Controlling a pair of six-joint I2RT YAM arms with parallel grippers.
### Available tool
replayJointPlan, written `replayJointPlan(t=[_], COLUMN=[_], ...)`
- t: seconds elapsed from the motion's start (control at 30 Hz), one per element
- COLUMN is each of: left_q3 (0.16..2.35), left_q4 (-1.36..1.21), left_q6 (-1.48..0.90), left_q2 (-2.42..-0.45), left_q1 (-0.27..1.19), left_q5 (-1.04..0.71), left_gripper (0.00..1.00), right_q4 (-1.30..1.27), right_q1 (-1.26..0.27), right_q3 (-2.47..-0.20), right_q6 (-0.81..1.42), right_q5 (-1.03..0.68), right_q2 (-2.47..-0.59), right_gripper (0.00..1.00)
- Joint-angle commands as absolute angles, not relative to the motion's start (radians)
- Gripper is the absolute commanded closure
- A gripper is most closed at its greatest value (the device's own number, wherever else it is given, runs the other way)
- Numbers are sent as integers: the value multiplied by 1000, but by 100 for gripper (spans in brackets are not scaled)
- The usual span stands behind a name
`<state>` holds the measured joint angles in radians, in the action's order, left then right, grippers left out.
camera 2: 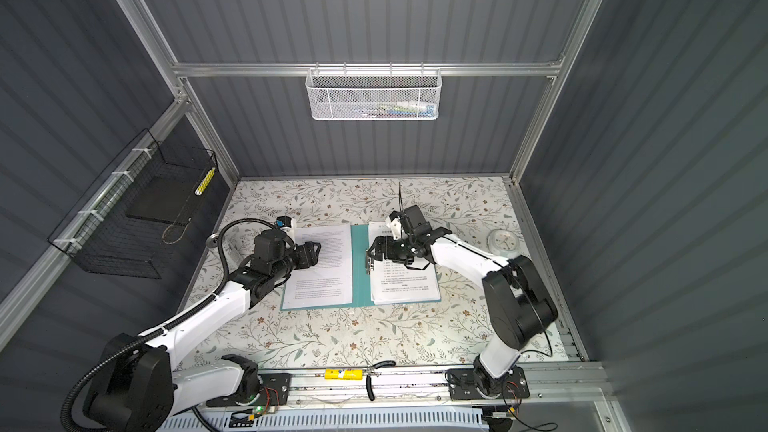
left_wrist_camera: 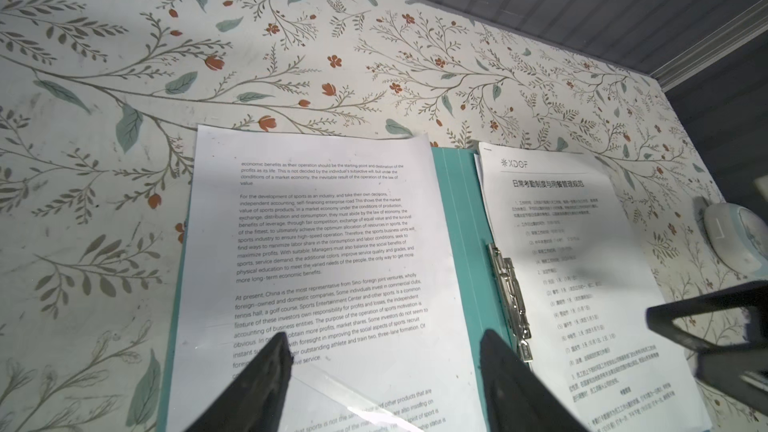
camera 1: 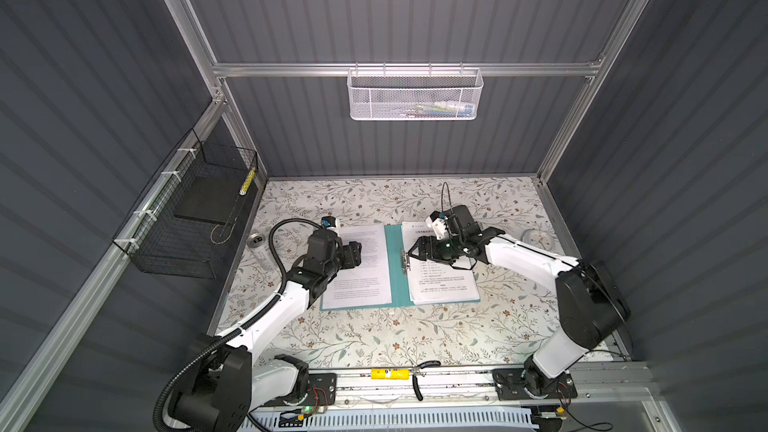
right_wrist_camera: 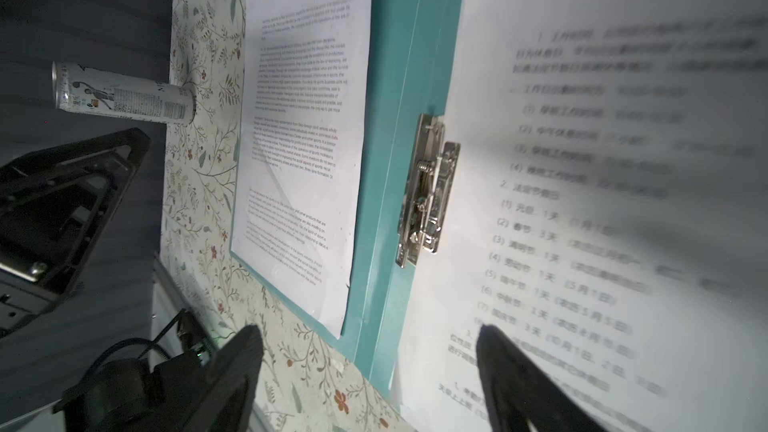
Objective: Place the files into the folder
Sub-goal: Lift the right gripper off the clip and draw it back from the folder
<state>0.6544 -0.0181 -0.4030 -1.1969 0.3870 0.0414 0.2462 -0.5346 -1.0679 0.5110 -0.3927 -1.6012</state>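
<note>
The teal folder lies open and flat on the flowered table. One of the files, a sheet of English text, rests on its left flap. More files, topped by a titled sheet with a logo, lie on the right flap with their edge under the metal clip. My left gripper hovers open over the left sheet. My right gripper is open above the clip, holding nothing.
A drink can stands left of the folder and a round white clock right of it. A black wire basket with a black slab hangs on the left wall, a white mesh basket on the back wall.
</note>
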Motion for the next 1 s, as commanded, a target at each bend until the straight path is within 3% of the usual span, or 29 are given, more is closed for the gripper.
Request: replayJointPlan(t=[0.0, 0.1, 0.2, 0.5, 0.77, 0.97], left_q3=[675, 677, 684, 672, 692, 689], left_q4=[24, 25, 48, 86, 73, -21], left_q6=[-389, -378, -364, -336, -365, -411], left_q2=[-1190, -1192, -1194, -1169, -1283, -1358], left_q1=[385, 385, 385, 381, 353, 301], left_q5=[70, 74, 106, 259, 234, 57], left_gripper=[27, 27, 26, 23, 25, 27], right_q4=[197, 25, 108, 229, 182, 175], right_q1=[-536, -548, -504, -412, -270, -217], right_q3=[-980, -845, -875, -888, -793, -785], right_q6=[392, 312, 347, 354, 381, 399], right_q5=[-177, -79, -39, 38, -89, -160], right_q2=[-1480, -1355, -1338, -1369, -1354, -1427], right_gripper=[11, 6, 1, 1, 1, 1])
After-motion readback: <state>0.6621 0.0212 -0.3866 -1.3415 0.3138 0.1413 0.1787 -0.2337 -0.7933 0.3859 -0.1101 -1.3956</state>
